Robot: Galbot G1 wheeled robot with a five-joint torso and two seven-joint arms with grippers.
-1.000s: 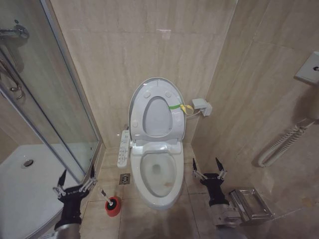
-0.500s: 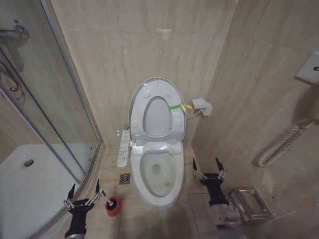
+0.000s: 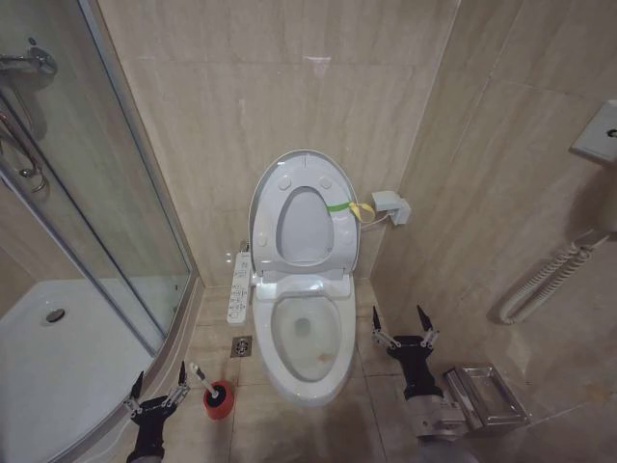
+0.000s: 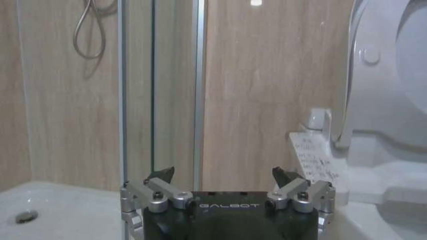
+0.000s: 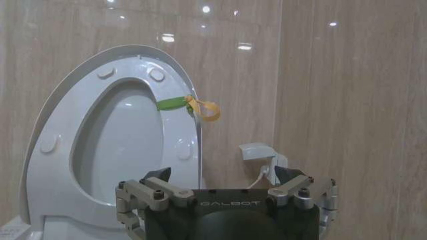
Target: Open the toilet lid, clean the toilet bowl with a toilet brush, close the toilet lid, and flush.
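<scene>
Your left gripper [image 3: 157, 390] hangs low over the floor with its fingers spread and empty, just beside the toilet brush [image 3: 205, 382] standing in its red cup [image 3: 219, 399]. Your right gripper [image 3: 404, 326], also spread and empty, waits right of the toilet bowl [image 3: 308, 340]. The toilet lid [image 3: 304, 212] stands raised against the wall.

Lighting was even, warm and fairly bright, from overhead. Small ceiling-lamp reflections glared on the glossy wall tiles [image 5: 320, 75] in both wrist views and near the top of the head view. Soft shadows fell beside the toilet bowl [image 3: 307, 340]. Left wrist view looked soft and slightly blurred. Straight edges bowed toward the head view's margins.
</scene>
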